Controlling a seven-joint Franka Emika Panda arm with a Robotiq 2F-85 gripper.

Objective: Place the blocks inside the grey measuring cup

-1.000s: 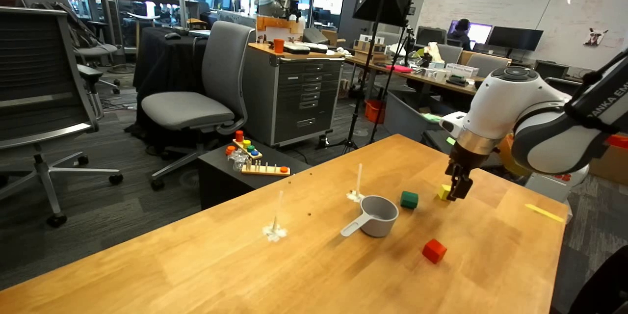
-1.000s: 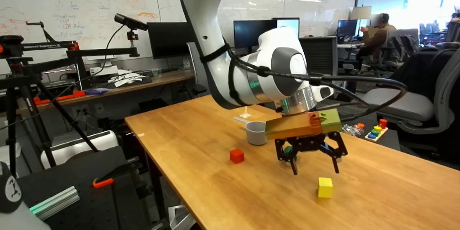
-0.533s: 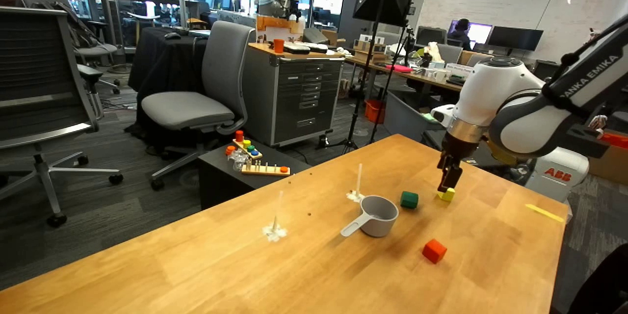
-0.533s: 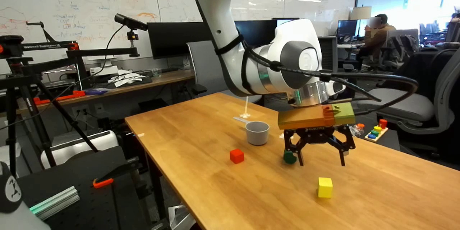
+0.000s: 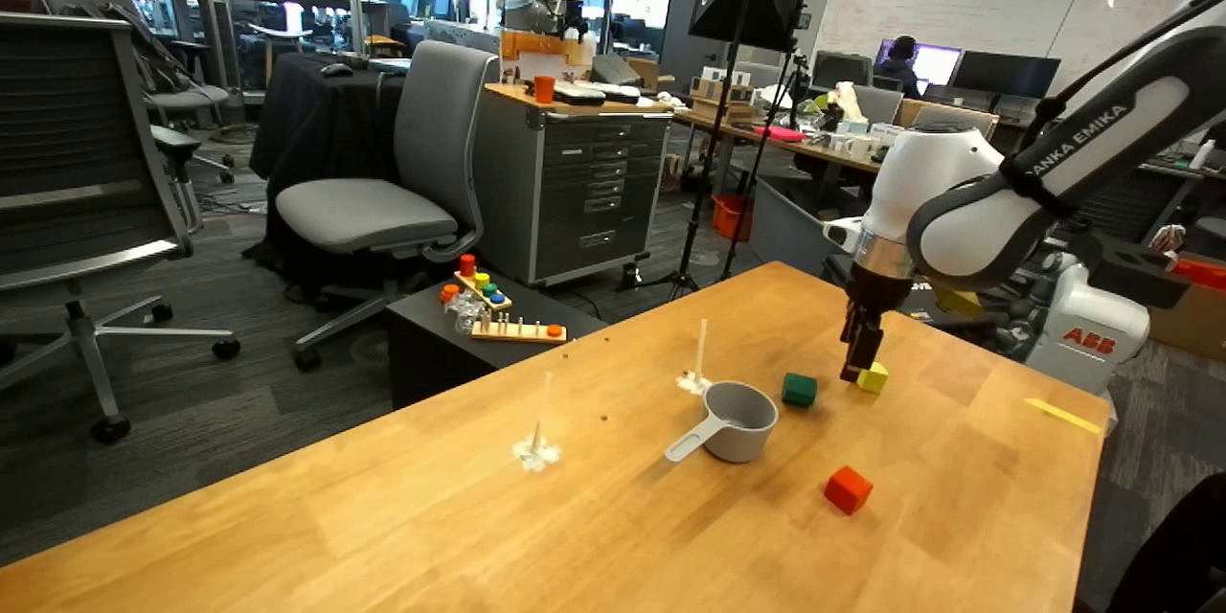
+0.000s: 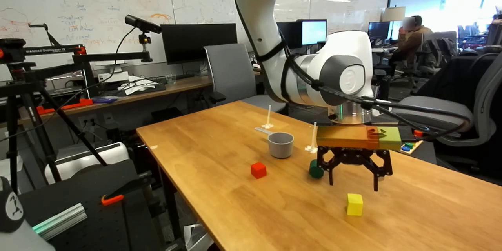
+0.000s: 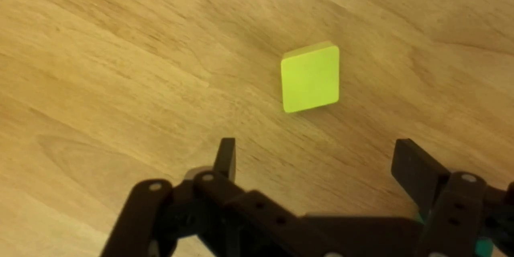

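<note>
Gripper (image 6: 353, 187) hangs over the table (image 6: 219, 137) w/ jaws spread wide; can't tell exact ht. In wrist view I've got yellow block (image 7: 310, 79) on the table, ahead of the jaws & apart from both. In an exterior view, green block (image 5: 799, 390) sits btwn yellow block & the grey measuring cup (image 5: 739, 445). Red block (image 5: 848, 490) is also on the table, near the cup, well apart from yellow. Cup's upright, handle out to one side, w/ a thin upright stick (image 5: 701, 350) close by.

In the wrist view, the claw (image 7: 315, 141) hides most of the green block (image 7: 484, 247).
</note>
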